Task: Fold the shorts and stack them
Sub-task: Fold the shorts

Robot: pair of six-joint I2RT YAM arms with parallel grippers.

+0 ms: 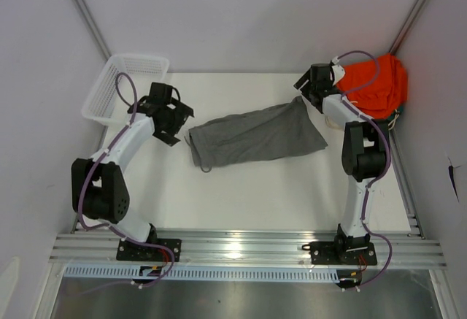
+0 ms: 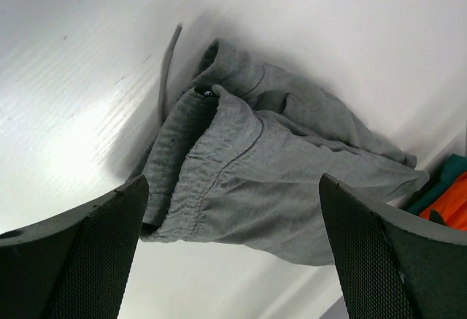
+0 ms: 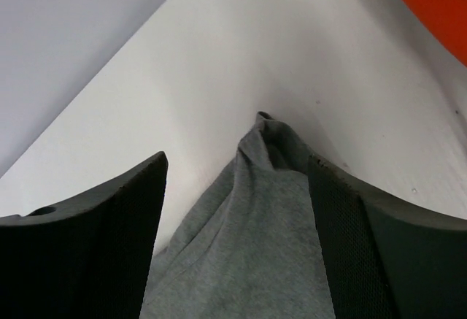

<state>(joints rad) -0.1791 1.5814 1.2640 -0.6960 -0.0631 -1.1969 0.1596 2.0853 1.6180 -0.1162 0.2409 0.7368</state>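
The grey shorts (image 1: 257,136) lie folded in a long band across the middle of the white table, waistband end to the left. My left gripper (image 1: 177,125) hovers at that left end, open. In the left wrist view the elastic waistband (image 2: 197,180) lies between and beyond the wide-apart fingers (image 2: 80,253), which touch none of it. My right gripper (image 1: 307,91) is at the band's far right corner, open. In the right wrist view a peaked corner of the shorts (image 3: 255,209) lies loose between the fingers (image 3: 387,253), close against the right one.
A white mesh basket (image 1: 124,85) stands at the back left. A bright orange garment (image 1: 376,82) is piled at the back right on a teal item (image 2: 445,184), just behind my right arm. White walls close the table in at the back and sides.
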